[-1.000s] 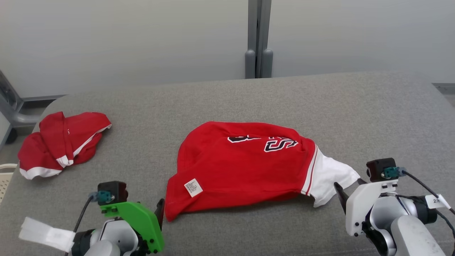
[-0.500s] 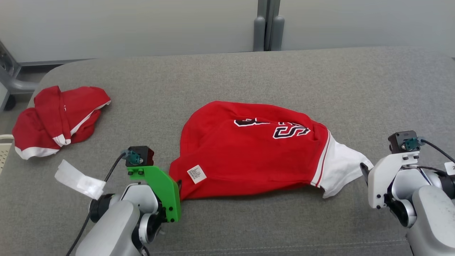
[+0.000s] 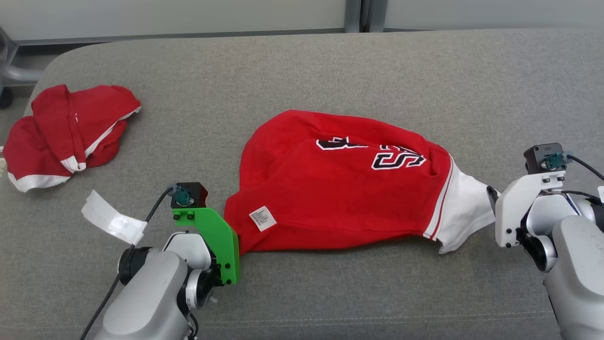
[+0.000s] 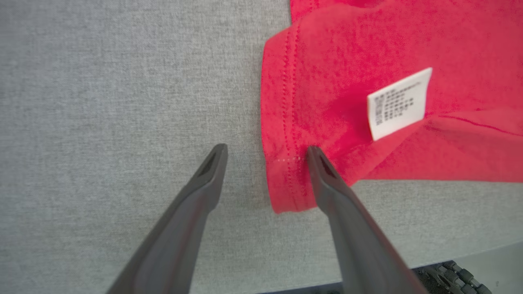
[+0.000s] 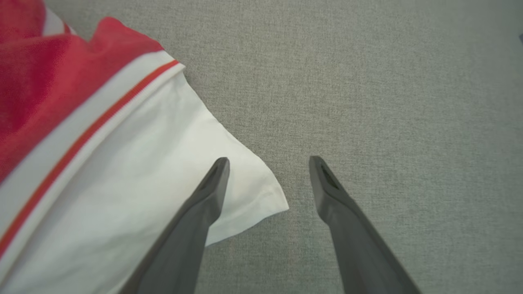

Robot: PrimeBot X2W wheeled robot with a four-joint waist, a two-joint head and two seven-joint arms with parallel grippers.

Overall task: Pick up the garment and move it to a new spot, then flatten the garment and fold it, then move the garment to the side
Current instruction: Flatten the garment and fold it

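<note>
Head camera has tipped down since a second ago, so the whole-frame shift is camera, not cloth; the real change is both arms closing in on the red jersey (image 3: 339,198). Left gripper (image 4: 266,150) was short of the lower hem corner (image 4: 286,192) and is now on it. It's spread open, straddling the stitched hem: one finger over bare grey upholstery (image 3: 302,71), the other over red cloth; nothing pinched yet. Right gripper (image 5: 268,160) has come in to the white sleeve (image 3: 465,208). Also spread open: one finger over the sleeve's corner, the other over bare upholstery; no grip yet.

Meaning: pre-grasp at two opposite ends; my read is the pick-up step is about to start; move, flatten and fold all remain.

Jersey sits mid-surface, bunched and domed, not flat; lettering (image 3: 373,153) faces up at the far side, care label (image 3: 263,218) near the left gripper.

Count:
- garments: two; the jersey, plus a second red-and-white garment (image 3: 66,127) crumpled at far left, well apart
- grippers: two, both empty
- care labels: one
- white sleeves showing: one
- green wrist bracket (image 3: 217,241): one, left arm

Risk: the left gripper may catch only the top layer at the hem.
</note>
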